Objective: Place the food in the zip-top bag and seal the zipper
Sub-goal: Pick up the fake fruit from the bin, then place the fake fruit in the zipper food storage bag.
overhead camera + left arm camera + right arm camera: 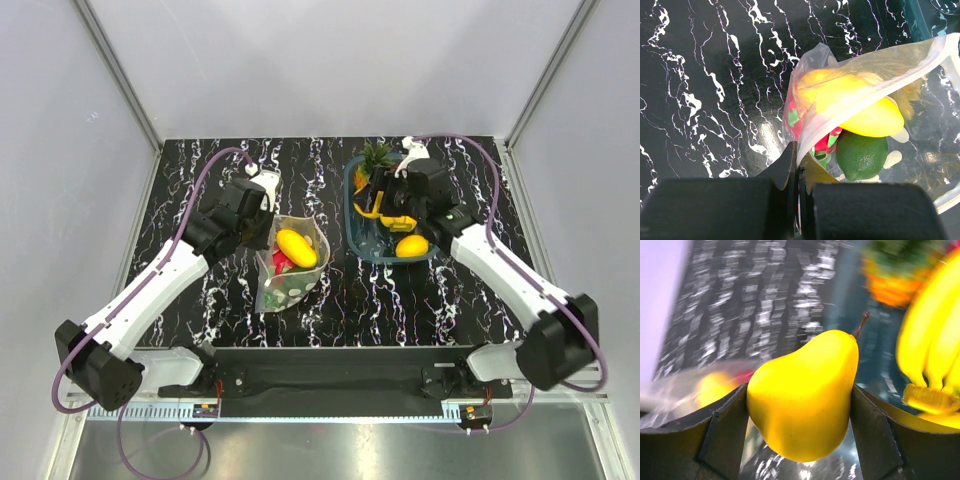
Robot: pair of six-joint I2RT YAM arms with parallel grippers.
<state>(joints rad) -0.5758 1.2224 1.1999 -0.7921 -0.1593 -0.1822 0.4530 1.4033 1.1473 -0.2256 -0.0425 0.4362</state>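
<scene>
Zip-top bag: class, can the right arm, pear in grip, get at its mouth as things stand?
Probably yes: the left gripper pinches the zip-top bag by its edge, mouth gaping, and only table lies between it and the basket.

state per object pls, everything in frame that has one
zip-top bag: open, holding yellow fruit, dragon fruit, lime
zipper: unsealed
left claw: shut on the bag's mouth edge
right claw: shut on pear
pear: gripped, not yet bagged
basket: holds lemon and bananas
</scene>
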